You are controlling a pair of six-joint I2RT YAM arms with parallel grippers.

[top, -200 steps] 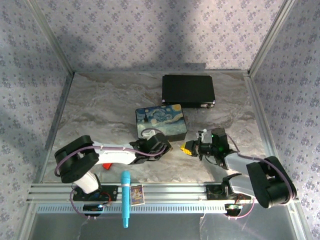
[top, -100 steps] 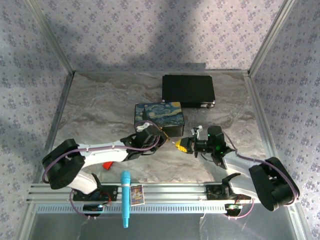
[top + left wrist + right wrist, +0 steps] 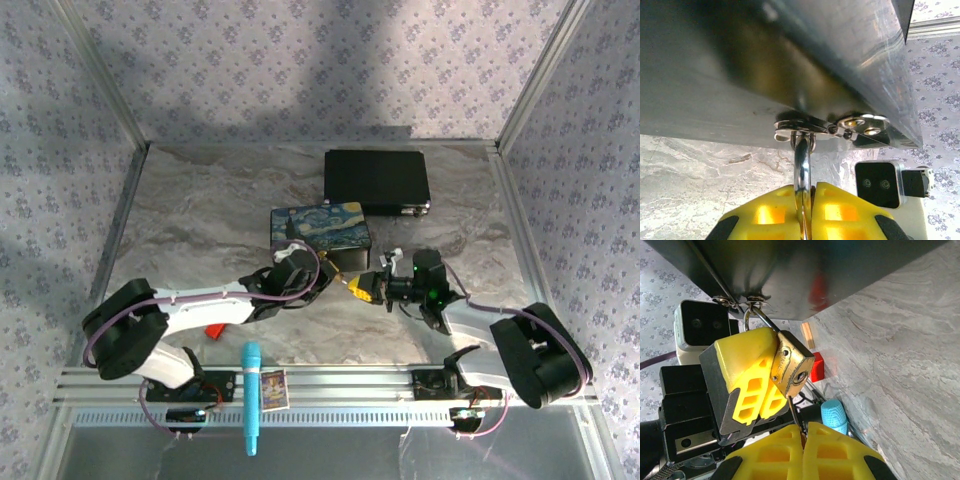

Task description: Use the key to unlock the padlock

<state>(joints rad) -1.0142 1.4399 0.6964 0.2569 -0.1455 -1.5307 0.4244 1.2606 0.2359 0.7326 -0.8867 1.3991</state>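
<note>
Item: small brass padlock [image 3: 792,369], silver shackle [image 3: 801,160] threaded through the metal hasp [image 3: 802,125] on the near edge of the painted box [image 3: 320,226]; it hangs off that edge, above the marbled worktop [image 3: 200,210]. Left fingers [image 3: 747,375], yellow, clamped on the padlock, the shackle rising from the narrow slit between them towards the hasp. Right fingers [image 3: 812,440], yellow, pressed together on the thin key [image 3: 794,416]; the key's tip meets the lower edge of the padlock body just under the keyhole, and whether it has entered cannot be told. From above, both sets of fingers meet nose to nose just in front of the box's near right corner, crowded close with little room between them. Black case [image 3: 377,180] lies against the far edge of the worktop, just beside the box's far side. Red block [image 3: 213,330] and tan block [image 3: 807,335] sit near the left arm. Teal pen-like item [image 3: 250,395] and small card [image 3: 272,388] lie on the aluminium rail [image 3: 350,385] at the near edge. Far-left and right stretches of worktop lie bare up to the patterned walls [image 3: 300,60]
</note>
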